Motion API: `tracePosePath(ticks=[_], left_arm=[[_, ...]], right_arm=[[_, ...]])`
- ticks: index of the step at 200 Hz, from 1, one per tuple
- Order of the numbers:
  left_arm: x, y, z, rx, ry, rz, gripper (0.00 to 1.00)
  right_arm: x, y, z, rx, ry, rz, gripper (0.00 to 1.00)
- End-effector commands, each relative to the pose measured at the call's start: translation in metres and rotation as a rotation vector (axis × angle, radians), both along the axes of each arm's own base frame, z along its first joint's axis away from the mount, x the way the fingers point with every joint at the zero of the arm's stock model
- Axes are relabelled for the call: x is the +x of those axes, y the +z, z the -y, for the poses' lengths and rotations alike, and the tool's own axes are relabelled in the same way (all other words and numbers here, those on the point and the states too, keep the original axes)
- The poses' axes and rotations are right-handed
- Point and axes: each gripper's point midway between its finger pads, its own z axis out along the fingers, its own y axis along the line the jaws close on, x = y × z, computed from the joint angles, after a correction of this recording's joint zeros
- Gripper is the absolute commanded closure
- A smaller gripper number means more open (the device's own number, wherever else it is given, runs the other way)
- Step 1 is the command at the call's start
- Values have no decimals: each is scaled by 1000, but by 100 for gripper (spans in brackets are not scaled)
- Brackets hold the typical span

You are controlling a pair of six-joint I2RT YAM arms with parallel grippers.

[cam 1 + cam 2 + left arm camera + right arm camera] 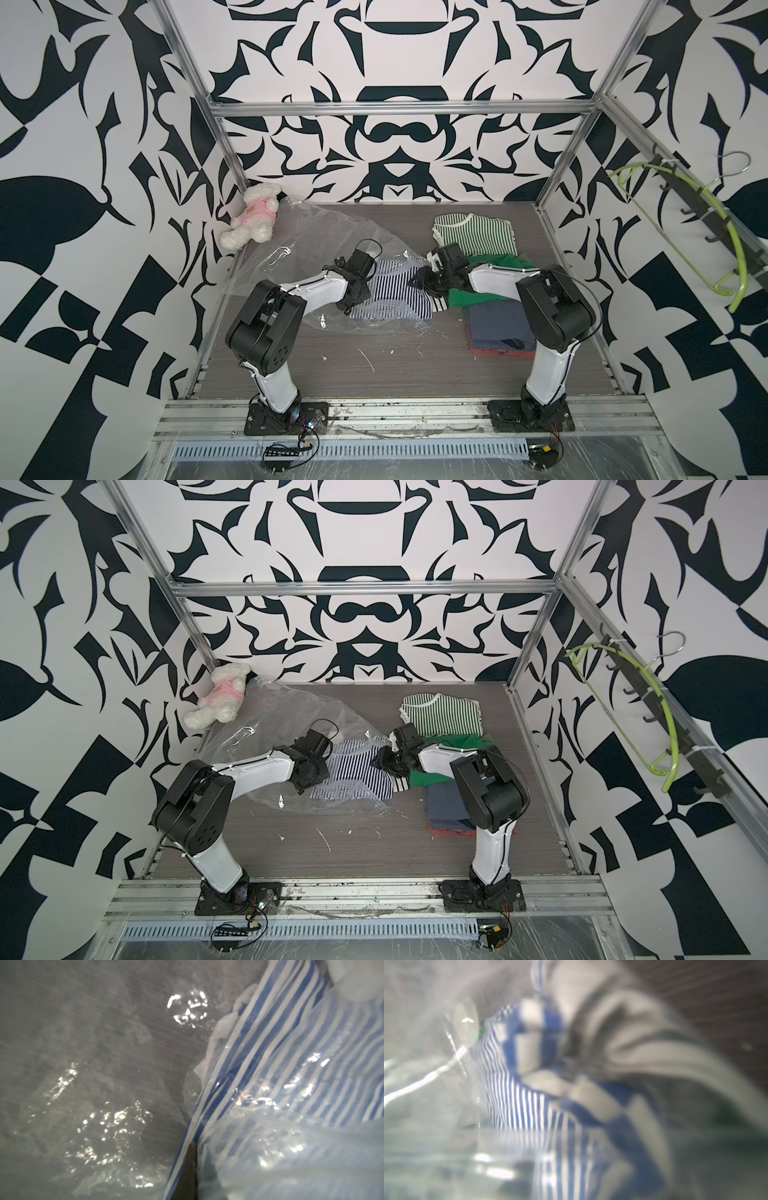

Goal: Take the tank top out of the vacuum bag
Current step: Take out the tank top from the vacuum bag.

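Bolted to the metal rail (395, 409) at the near edge, the left arm (268, 324) and the right arm (552, 309) both lean toward the middle of the grey table (374, 374). The vacuum bag (316, 237) lies crumpled over the left and centre of the table, reaching from the plush toy (253, 216) in the far left corner to the middle. The striped tank top (395, 297) sits under the clear film at the bag's right end. The left gripper (348, 307) is closed and pressed down on the bag just left of the tank top; whether it pinches film cannot be told. The right gripper (420, 284) is at the tank top's right edge, but its jaws are too hidden and blurred to judge. Right of it lie a green-striped shirt (473, 235), a green garment (473, 299) and a folded blue garment (494, 328).
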Motion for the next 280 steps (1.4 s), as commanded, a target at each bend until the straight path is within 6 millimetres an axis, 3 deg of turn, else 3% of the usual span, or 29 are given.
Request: tracePosePath(ticks=[1, 22, 44, 124, 185, 243, 280], left_arm=[[-31, -38, -12, 46, -2, -136, 100], [-30, -34, -14, 54, 4, -126, 100], [-29, -28, -18, 63, 12, -105, 100], [-20, -9, -29, 87, 38, -66, 100], [-19, -10, -32, 72, 52, -76, 100], [-20, -11, -36, 72, 58, -84, 100], [-18, -13, -34, 64, 56, -88, 100]], right_arm=[[3, 19, -17, 47, 78, 79, 67], [3, 23, -4, -40, 69, 113, 100], [1, 40, 5, -113, 80, 173, 100], [-12, 128, 27, -165, 76, 336, 100], [-14, 169, 43, -160, 63, 396, 100], [-3, 188, 119, -224, -99, 387, 100], [-2, 195, 176, -382, -188, 387, 100]])
